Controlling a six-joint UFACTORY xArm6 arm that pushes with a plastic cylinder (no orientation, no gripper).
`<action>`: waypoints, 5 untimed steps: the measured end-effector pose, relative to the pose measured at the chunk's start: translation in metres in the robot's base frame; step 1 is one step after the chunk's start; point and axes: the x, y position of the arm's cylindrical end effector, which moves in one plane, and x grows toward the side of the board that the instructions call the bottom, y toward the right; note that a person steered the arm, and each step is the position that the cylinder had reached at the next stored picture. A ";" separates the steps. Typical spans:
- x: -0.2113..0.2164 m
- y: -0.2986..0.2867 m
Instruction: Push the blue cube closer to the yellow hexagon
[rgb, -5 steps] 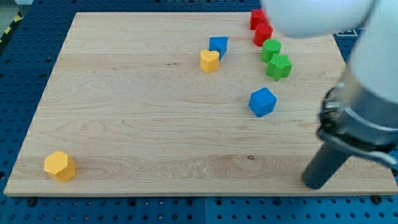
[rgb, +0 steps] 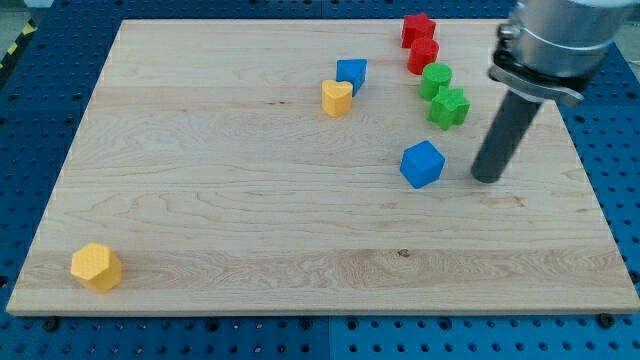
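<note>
The blue cube (rgb: 422, 164) sits on the wooden board (rgb: 220, 200), right of the middle. The yellow hexagon (rgb: 96, 267) lies near the board's bottom left corner, far from the cube. My tip (rgb: 486, 179) rests on the board just to the right of the blue cube, with a small gap between them. The rod rises up and to the right from there.
A yellow heart-like block (rgb: 337, 98) touches a second blue block (rgb: 351, 73) near the top middle. Two red blocks (rgb: 418, 40) and two green blocks (rgb: 441, 94), the lower one a star, stand in a line at the top right, above the cube.
My tip has moved up and slightly left, from near the board's bottom right edge to just right of the blue cube. No block has moved.
</note>
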 end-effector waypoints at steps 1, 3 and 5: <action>-0.005 -0.026; -0.005 -0.085; 0.007 -0.120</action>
